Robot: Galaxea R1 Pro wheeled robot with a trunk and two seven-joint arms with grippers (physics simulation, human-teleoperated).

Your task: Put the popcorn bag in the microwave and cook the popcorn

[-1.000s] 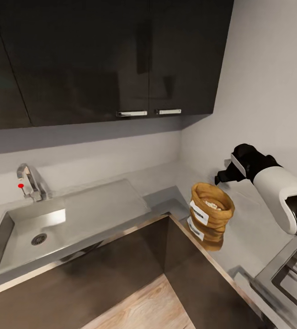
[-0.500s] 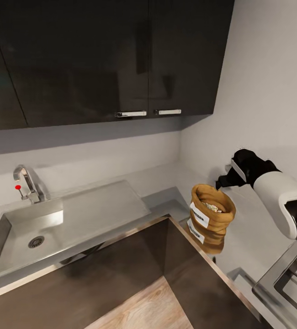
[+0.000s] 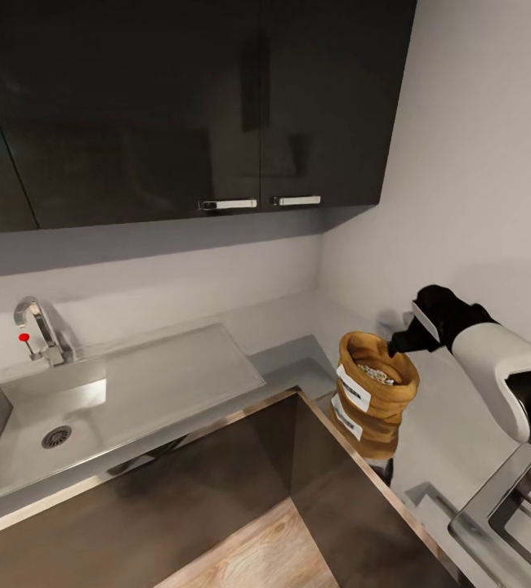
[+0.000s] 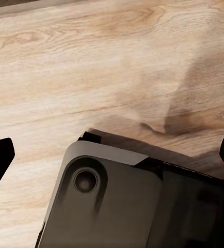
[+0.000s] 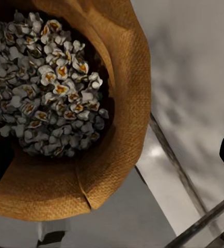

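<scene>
- Overhead, dark glossy wall cabinets (image 3: 192, 106) with steel bar handles span the far side; below them the smooth pale grey countertop (image 3: 449, 416) turns a corner above dark charcoal fronts, with a recessed steel sink (image 3: 53, 416) and chrome tap (image 3: 37, 327) at far left and the edge of a hob (image 3: 527, 523) at near right
- Next in size, the robot's white-and-black right arm (image 3: 494, 367) reaches in from the right over the counter; its black right gripper (image 3: 396, 343) hangs at the far-right rim of the sack
- Smaller, the tan-brown woven popcorn bag (image 3: 373, 392) with rolled rim and white labels stands upright on the countertop near the inner corner, close to the counter's near edge; its long axis is vertical, mouth open upward
- Inside, a heap of small whitish-beige popcorn pieces (image 5: 45, 82) with amber centres shows from the right wrist view, which looks straight down into the mouth
- The key relation: the bag lies below and slightly left of the right fingers, so I judge a short descent should straddle the rim; the right arm is plainly the nearer one
- Right fingers stand wide apart, dark tips at the wrist picture's two edges, holding nothing
- Down low, the left gripper (image 4: 112, 150) also spreads wide, empty, over pale wooden floor (image 4: 91, 62) beside the robot's grey base (image 4: 132, 201).
</scene>
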